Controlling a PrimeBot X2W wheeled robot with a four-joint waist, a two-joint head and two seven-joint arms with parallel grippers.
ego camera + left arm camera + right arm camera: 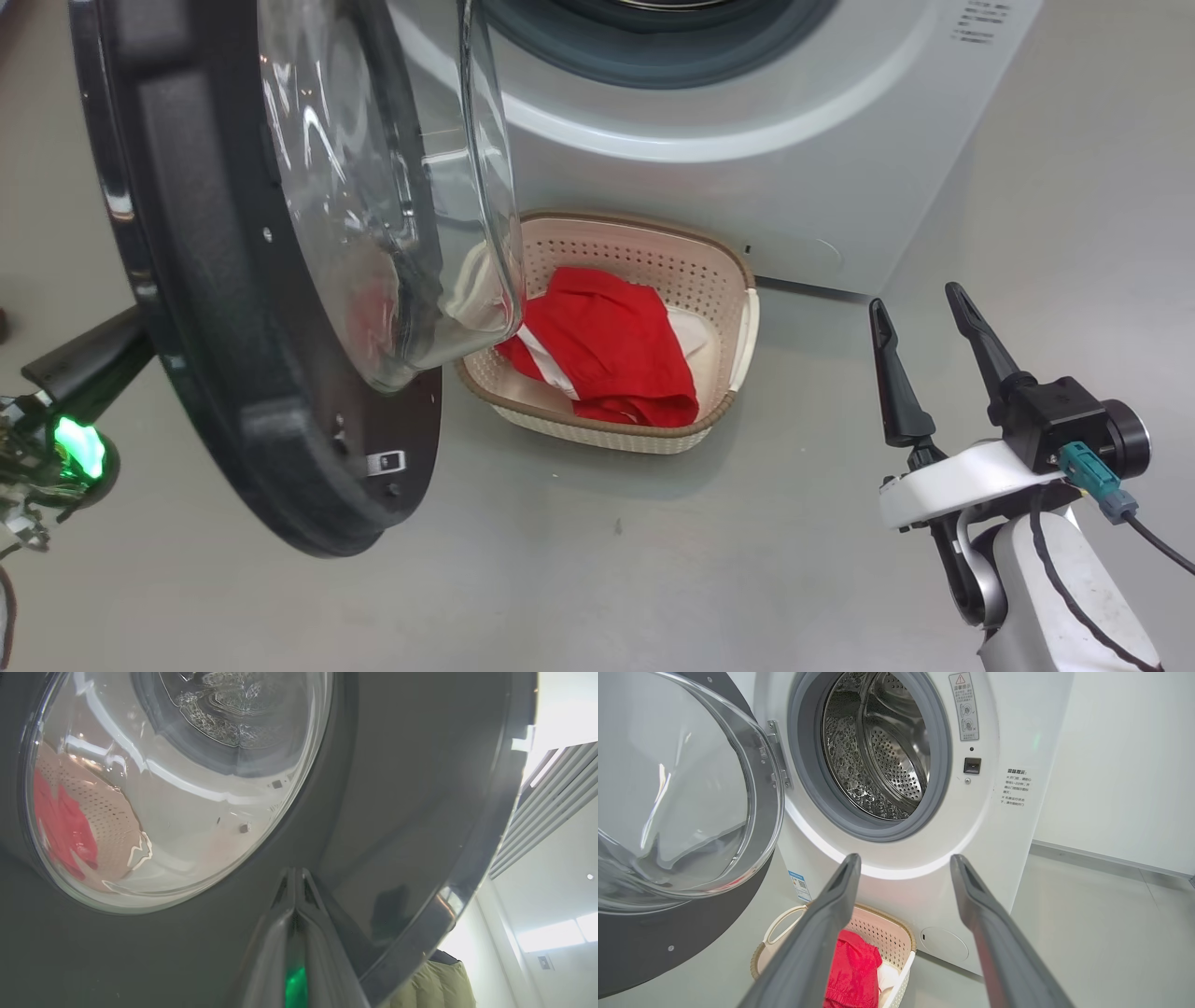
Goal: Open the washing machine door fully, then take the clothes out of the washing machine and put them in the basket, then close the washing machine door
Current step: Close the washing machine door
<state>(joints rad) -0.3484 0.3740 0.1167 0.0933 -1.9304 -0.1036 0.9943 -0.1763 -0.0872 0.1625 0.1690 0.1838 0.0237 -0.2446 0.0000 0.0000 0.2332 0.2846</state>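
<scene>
The washing machine door [215,373] stands swung open on the left, its glass bowl [392,187] facing the white washing machine [747,168]. The drum [878,756] is bare metal inside. Red clothes [616,350] with white trim lie in the cream basket [738,280] on the floor below the drum mouth. My left gripper [295,872] is shut, its tips against the door's black outer face [411,788]; its dark finger [89,359] pokes out from behind the door. My right gripper [915,299] hangs open and holds nothing, to the right of the basket.
Grey floor [597,560] spreads in front of the machine and to its right. A white wall [1120,765] stands past the machine's right side. An olive padded jacket [434,984] shows beyond the door's edge.
</scene>
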